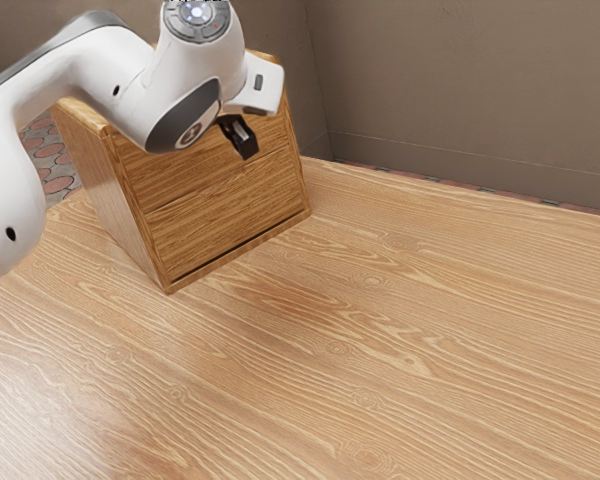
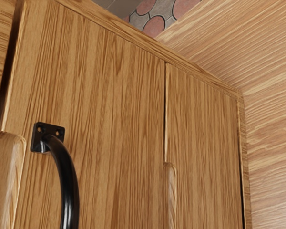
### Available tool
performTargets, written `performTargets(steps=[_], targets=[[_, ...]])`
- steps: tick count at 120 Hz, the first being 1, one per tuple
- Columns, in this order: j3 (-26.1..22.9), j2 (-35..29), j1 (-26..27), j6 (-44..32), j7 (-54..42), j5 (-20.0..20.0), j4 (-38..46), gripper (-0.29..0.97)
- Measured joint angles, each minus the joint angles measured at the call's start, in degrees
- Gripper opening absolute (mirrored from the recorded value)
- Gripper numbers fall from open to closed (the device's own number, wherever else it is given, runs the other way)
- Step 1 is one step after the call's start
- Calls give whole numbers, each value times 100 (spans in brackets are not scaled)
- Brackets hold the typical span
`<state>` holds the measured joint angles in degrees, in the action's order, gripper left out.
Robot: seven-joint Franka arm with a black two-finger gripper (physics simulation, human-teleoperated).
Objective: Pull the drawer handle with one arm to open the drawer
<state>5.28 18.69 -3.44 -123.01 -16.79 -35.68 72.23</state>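
gripper sits right at the upper front of the wooden drawer cabinet, which stands at the far corner of the table, on the exterior view's left. you cannot tell whether it is apart or clamped on anything. the drawer front carrying the handle looks flush with its neighbour, so judge the pull as not yet begun. the wrist view gives you the black drawer handle and its screw plate close under the hand. the exterior view gives you the cabinet's place and the arm reaching to it.
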Motion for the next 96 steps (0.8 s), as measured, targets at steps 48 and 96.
performTargets(steps=[48, 96], targets=[[8, 269, -213, -101, -278, 48, -295, 68], [47, 373, -356, -115, -424, 462, -234, 68]])
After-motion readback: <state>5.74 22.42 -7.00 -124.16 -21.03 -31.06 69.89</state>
